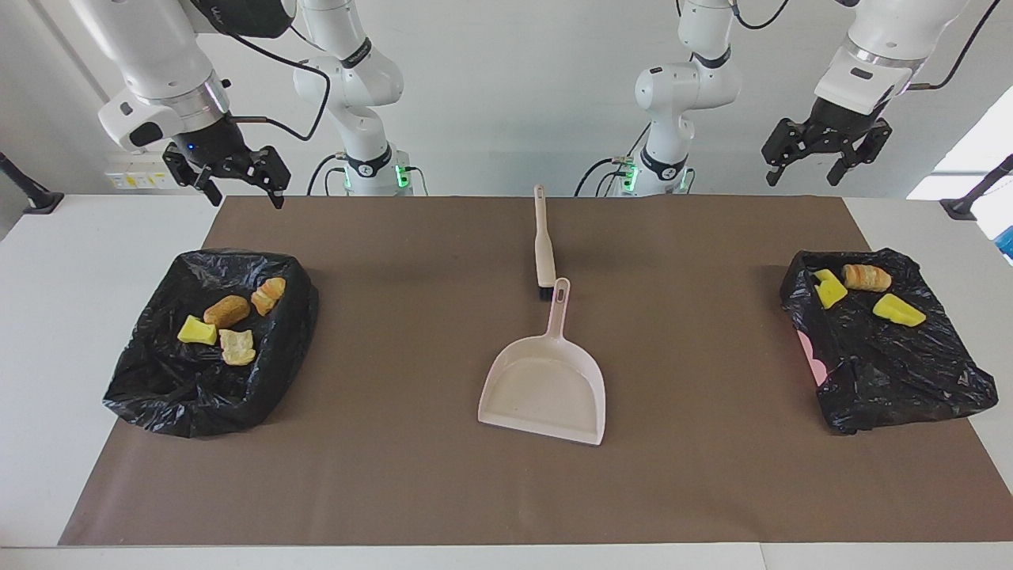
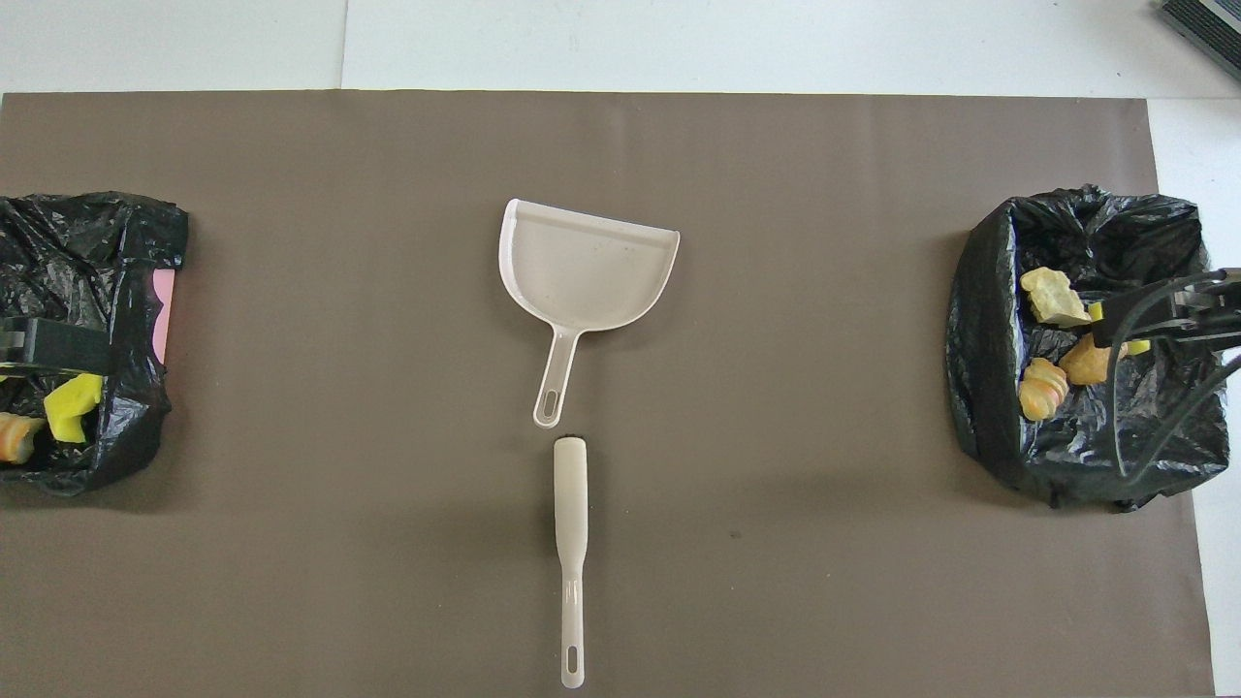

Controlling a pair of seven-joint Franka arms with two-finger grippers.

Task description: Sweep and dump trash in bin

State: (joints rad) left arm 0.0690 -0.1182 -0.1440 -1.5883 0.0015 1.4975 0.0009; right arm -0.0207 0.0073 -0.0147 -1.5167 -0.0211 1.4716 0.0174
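All the trash lies in two black-bag bins. The bin at the right arm's end holds a yellow sponge piece and three bread chunks; it also shows in the overhead view. The bin at the left arm's end holds two yellow sponge pieces and a bread chunk. The pink dustpan and the brush lie mid-mat, the brush nearer to the robots. My right gripper hangs open and empty in the air by its bin. My left gripper hangs open and empty, raised.
A brown mat covers the table's middle, with white table around it. The dustpan and brush lie in line, handle to bristles. The left-end bin shows a pink wall under its bag.
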